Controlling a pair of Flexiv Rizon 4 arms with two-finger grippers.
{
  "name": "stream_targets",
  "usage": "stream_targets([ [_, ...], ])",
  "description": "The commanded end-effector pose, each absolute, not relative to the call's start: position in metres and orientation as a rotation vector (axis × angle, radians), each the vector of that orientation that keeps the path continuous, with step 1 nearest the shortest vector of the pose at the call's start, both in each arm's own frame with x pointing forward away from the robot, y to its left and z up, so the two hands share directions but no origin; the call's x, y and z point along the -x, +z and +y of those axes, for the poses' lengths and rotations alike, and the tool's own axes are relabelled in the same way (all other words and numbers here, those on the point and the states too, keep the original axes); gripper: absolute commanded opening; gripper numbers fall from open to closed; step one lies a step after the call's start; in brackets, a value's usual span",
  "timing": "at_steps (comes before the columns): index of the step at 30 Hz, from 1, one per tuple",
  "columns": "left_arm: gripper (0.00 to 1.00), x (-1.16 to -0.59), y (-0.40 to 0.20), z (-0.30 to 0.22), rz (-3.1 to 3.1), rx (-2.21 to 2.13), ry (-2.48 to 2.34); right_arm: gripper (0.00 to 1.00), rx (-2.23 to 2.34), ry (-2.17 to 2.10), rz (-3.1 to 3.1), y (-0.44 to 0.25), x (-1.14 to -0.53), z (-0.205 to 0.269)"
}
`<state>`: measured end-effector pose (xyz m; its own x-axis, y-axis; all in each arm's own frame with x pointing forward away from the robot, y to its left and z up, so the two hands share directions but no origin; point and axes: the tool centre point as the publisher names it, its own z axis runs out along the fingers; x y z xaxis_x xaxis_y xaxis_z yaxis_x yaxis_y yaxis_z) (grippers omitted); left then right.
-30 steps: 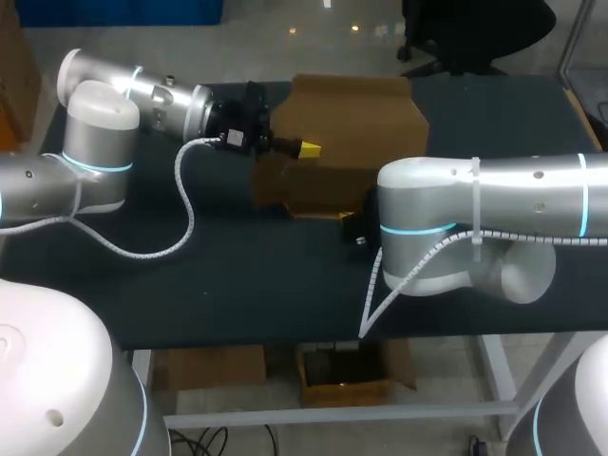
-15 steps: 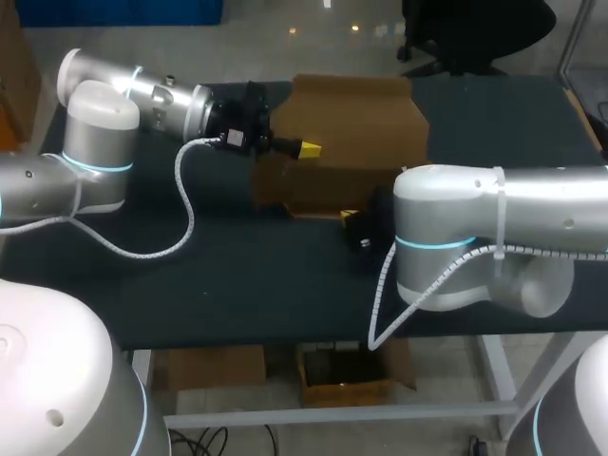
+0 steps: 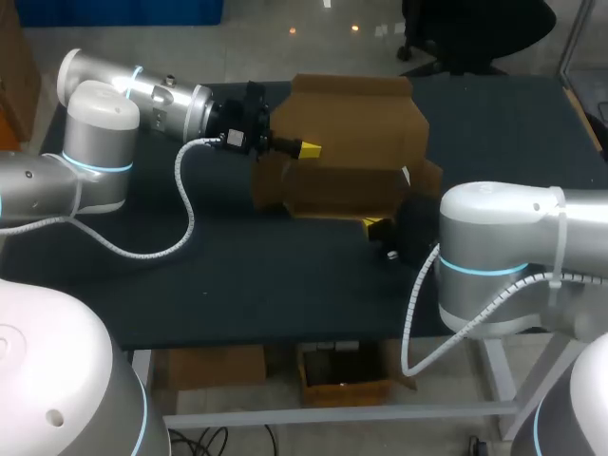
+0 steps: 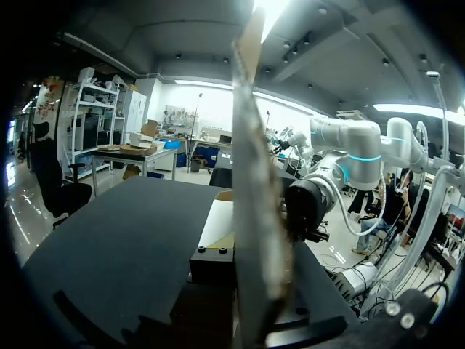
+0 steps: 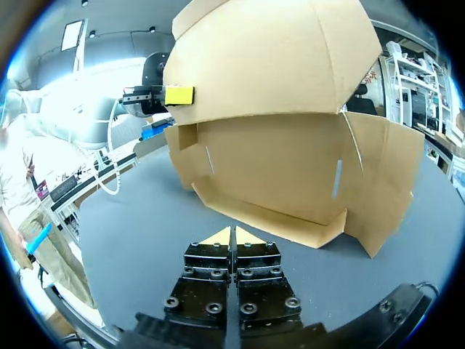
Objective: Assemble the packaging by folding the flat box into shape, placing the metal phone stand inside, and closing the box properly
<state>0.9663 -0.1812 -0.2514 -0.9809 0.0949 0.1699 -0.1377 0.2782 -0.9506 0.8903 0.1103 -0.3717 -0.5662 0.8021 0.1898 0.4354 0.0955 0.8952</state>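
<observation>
Since a second ago my right arm (image 3: 503,256) has drawn back toward 4 o'clock, off the cardboard box (image 3: 356,133). The side flap (image 3: 432,178) at the box's 3 o'clock now shows clear of that arm. The box and my left arm (image 3: 104,142) have kept their places.

My left gripper (image 3: 306,148) sits at the box's 9 o'clock, clamped on the edge of the upper panel (image 3: 351,119), with one yellow tip lying on the outer face. In my left wrist view the cardboard runs edge-on straight out from between my fingers.

The box stands half-formed on the dark table (image 3: 237,275), toward its 12 o'clock edge, with the upper panel bowed over the front wall (image 3: 342,190).

My right gripper (image 3: 378,226) hangs low over the table at the box's 5 o'clock, near it but apart. Its fingers are pinched together on nothing, and the tips point at the front wall.
</observation>
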Motion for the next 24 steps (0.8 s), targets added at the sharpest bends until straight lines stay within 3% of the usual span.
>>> stream_targets([
  [1,0.0,-0.966,-0.253,-0.181,-2.352,-0.04,1.776,0.0,-1.186,1.509,2.084,-0.359,-0.869,0.084],
  [24,0.0,-0.966,-0.253,-0.181,-2.352,-0.04,1.776,0.0,-1.131,1.566,2.253,-0.332,-0.82,-0.002],
])
